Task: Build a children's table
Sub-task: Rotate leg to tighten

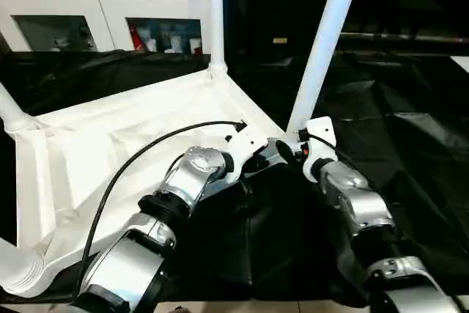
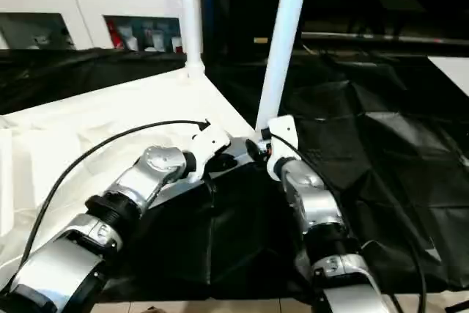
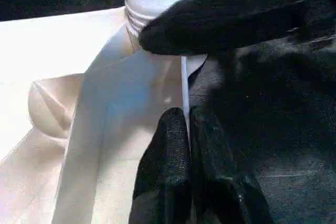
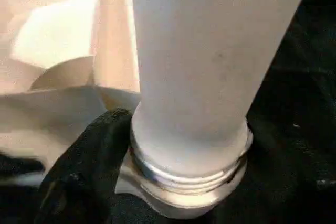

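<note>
The little white table top [image 1: 110, 152] lies upside down on the big black work table [image 1: 410, 122], close to its near edge. Three legs are in their corner holes. One stands at the far corner [image 1: 215, 12]. One leans at the near right corner [image 1: 322, 42]. The thick end of another shows at the far left corner [image 1: 11, 111]. At the near left corner a ribbed round piece [image 1: 18, 273] shows, but I cannot tell if it is a leg or just the hole.

The left gripper [image 3: 188, 129] is pinched shut on the thin side wall of the table top, right beside the leaning leg. The right gripper [image 4: 105, 156] sits at the bottom of that leg, with one black finger against the ribbed ring. I cannot tell if it is squeezing or not.

The table looks like light, stiff plastic with smooth sides, so it could slide. The thin wall is good for pinching. The leg is best held low, near the ring, because the top end would wobble.

A white cabinet [image 1: 95, 12] stands behind.
</note>
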Available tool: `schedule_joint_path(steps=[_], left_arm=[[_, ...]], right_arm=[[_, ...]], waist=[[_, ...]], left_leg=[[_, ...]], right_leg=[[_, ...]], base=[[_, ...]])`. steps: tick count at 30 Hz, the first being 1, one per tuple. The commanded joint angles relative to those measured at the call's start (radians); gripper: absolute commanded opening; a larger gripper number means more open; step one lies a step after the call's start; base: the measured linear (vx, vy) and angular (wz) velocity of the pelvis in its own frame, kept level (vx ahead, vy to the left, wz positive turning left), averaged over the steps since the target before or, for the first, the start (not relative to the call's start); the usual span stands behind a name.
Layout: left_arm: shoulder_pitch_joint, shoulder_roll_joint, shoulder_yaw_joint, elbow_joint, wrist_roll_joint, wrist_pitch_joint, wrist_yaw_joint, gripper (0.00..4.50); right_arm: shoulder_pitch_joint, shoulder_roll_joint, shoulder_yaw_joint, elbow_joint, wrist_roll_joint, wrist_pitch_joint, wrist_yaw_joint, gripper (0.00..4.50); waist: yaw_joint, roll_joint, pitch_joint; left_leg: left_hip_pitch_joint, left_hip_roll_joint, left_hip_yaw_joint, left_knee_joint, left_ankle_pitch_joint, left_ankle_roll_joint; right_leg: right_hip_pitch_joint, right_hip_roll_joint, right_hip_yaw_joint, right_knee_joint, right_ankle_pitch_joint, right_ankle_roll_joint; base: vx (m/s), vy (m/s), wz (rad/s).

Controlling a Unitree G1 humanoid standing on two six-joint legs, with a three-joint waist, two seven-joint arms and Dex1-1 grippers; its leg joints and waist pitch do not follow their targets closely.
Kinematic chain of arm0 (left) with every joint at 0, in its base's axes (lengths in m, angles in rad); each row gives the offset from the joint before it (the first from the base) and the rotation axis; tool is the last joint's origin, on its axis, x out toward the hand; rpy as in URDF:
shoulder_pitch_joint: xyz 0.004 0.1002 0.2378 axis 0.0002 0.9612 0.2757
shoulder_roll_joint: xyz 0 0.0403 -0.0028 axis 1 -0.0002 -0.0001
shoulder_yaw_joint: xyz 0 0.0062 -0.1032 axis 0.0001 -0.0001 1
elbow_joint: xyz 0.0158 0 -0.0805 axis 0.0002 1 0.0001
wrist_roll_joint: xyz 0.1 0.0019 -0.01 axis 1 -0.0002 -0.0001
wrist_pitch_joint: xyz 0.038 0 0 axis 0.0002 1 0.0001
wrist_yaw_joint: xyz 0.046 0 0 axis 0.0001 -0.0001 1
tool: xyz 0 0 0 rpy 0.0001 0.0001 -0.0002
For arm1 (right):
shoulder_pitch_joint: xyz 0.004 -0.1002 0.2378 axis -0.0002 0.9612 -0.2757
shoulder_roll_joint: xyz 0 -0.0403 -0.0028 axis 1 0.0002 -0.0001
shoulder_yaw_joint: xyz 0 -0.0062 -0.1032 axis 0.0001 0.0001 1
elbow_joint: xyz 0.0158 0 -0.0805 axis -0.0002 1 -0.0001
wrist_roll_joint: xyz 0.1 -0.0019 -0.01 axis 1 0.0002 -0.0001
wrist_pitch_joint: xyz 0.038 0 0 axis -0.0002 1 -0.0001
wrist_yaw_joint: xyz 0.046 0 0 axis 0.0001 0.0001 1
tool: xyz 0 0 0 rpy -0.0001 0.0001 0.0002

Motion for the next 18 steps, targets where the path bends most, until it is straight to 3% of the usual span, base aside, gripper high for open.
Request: schedule_joint_path(steps=[1,6,9,10,12,15,18], left_arm=[[0.013,0.027,-0.016,0.011,0.023,-0.004,-0.025,0.0],[0.042,0.083,-0.029,-0.036,-0.009,-0.098,-0.186,0.0],[0.064,0.123,-0.047,-0.077,-0.029,-0.132,-0.299,0.0],[0.066,0.127,-0.049,-0.082,-0.03,-0.132,-0.308,0.0],[0.095,0.186,-0.077,-0.142,-0.045,-0.141,-0.434,0.0],[0.106,0.209,-0.087,-0.166,-0.052,-0.144,-0.484,0.0],[0.128,0.235,-0.089,-0.21,-0.068,-0.13,-0.546,0.0]], right_arm=[[0.009,-0.031,0.046,-0.058,0.02,0.038,0.129,3.84],[0.06,-0.169,0.12,-0.175,0.019,0.04,0.343,3.84],[0.077,-0.223,0.129,-0.216,0.033,0.037,0.425,3.84],[0.078,-0.228,0.129,-0.219,0.034,0.037,0.432,3.84],[0.094,-0.288,0.138,-0.268,0.055,0.046,0.533,3.84],[0.098,-0.309,0.142,-0.289,0.064,0.058,0.571,3.84],[0.105,-0.334,0.166,-0.322,0.07,0.069,0.631,3.84]], waist=[[0.004,-0.006,-0.054],[0.015,-0.009,-0.066],[0.018,-0.007,-0.074],[0.019,-0.007,-0.074],[0.028,-0.005,-0.069],[0.035,-0.002,-0.065],[0.036,-0.004,-0.06]], left_leg=[[0.013,0.072,-0.043,-0.078,-0.27,0.033],[0.003,0.073,-0.04,-0.067,-0.151,0.076],[-0.004,0.074,-0.036,-0.054,-0.051,0.129],[-0.004,0.074,-0.034,-0.052,-0.051,0.134],[-0.003,0.079,-0.032,-0.051,-0.084,0.132],[0.002,0.081,-0.031,-0.054,-0.131,0.108],[0.005,0.083,-0.035,-0.063,-0.181,0.06]], right_leg=[[0.028,-0.108,0.058,-0.079,-0.284,-0.189],[0.038,-0.11,0.057,-0.059,-0.147,-0.212],[0.035,-0.104,0.054,-0.032,0.063,-0.27],[0.034,-0.103,0.054,-0.03,0.072,-0.274],[0.03,-0.103,0.055,-0.032,0.032,-0.274],[0.026,-0.102,0.055,-0.04,-0.051,-0.265],[0.024,-0.103,0.056,-0.048,-0.17,-0.239]], base=[[0.0,0.0,0.0],[0.0,0.0,0.0],[0.0,0.0,0.0],[0.0,0.0,0.0],[0.0,0.0,0.0],[0.0,0.0,0.0],[0.0,0.0,0.0]])
